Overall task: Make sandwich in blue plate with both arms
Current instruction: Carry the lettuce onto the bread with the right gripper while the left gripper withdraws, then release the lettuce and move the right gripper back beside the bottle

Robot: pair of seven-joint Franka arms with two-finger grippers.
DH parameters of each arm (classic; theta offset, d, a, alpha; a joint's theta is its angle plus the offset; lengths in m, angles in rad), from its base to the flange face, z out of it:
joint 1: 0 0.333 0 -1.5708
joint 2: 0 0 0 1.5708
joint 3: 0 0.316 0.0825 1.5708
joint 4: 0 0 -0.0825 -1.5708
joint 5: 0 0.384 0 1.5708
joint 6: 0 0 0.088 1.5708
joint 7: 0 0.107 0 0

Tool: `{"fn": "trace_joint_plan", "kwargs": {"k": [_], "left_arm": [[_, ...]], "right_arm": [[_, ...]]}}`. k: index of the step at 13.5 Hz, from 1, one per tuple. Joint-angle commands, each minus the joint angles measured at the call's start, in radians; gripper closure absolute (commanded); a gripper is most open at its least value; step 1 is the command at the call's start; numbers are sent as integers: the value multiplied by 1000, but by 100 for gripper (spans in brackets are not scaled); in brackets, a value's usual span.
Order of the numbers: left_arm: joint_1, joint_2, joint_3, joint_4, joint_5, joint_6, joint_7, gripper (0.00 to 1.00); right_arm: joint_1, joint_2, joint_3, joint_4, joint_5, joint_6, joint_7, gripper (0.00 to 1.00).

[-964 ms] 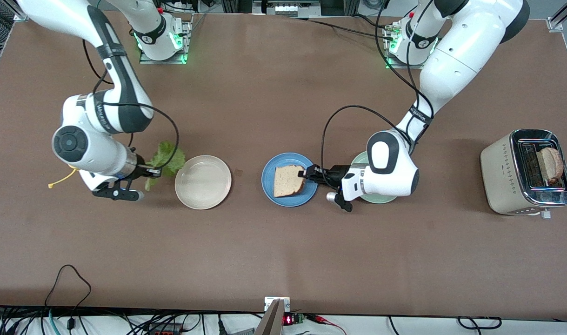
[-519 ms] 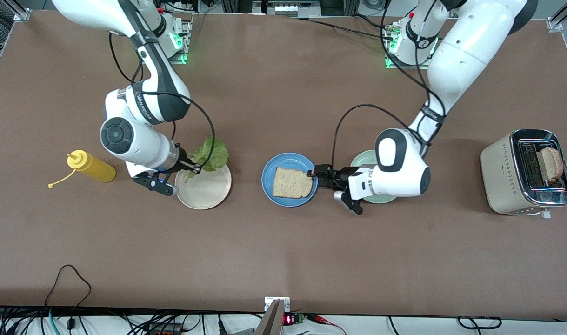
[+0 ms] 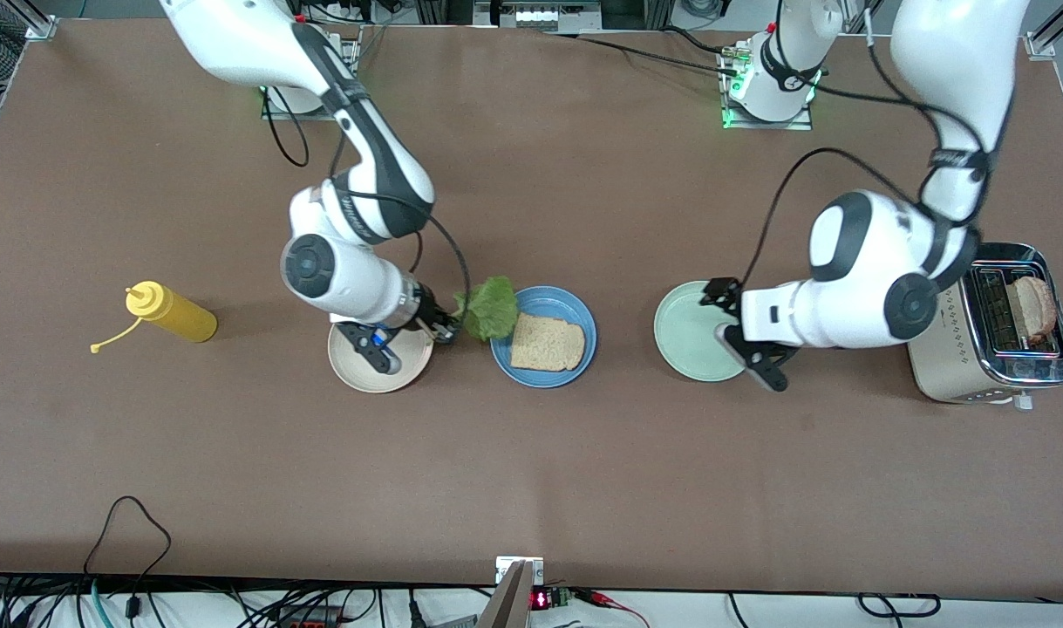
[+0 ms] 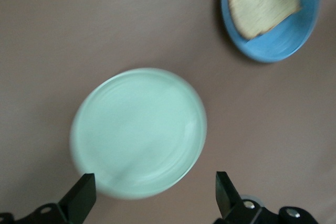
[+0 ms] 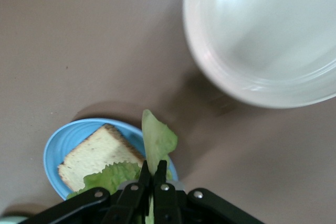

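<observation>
One slice of light brown toast (image 3: 546, 344) lies in the blue plate (image 3: 575, 307) at mid-table. My right gripper (image 3: 449, 327) is shut on a crinkly green lettuce leaf (image 3: 491, 309) and holds it over the blue plate's rim toward the right arm's end. In the right wrist view the shut gripper (image 5: 156, 174) pinches the leaf (image 5: 157, 141) above the plate (image 5: 55, 148) and toast (image 5: 94, 156). My left gripper (image 3: 719, 296) is open and empty over the pale mint-green plate (image 3: 688, 336). The left wrist view shows its open fingers (image 4: 81, 198) over that plate (image 4: 139, 132). A second slice (image 3: 1032, 307) stands in the toaster.
A cream-white plate (image 3: 400, 366) lies beside the blue plate toward the right arm's end, partly under the right wrist. A yellow squeeze bottle (image 3: 172, 314) lies farther toward that end. A toaster (image 3: 941, 323) stands at the left arm's end.
My right gripper carried the lettuce from over the cream-white plate to the blue plate's rim. My left gripper let go of the toast and pulled back over the mint-green plate.
</observation>
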Motion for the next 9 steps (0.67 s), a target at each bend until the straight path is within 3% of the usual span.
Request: {"fn": "trace_joint_plan", "kwargs": {"k": [1,3,6,8,9], "left_arm": [[-11,-62,18,118,232,-186,-26,0],[-11,-59,17,277,341,-359,-26,0],[32,-65,40,411,319,-408,-111,0],[38,-69,37,425,294,-433,-270,0],[38,-77,37,425,291,-434,-346,0]], "right_arm": [[47,106,-9,103,18,73,134,100],[90,147,-9,123,18,122,205,100],[117,192,-9,146,17,185,250,100],[124,196,-9,146,17,185,251,96],[124,196,-9,146,17,185,250,87]]}}
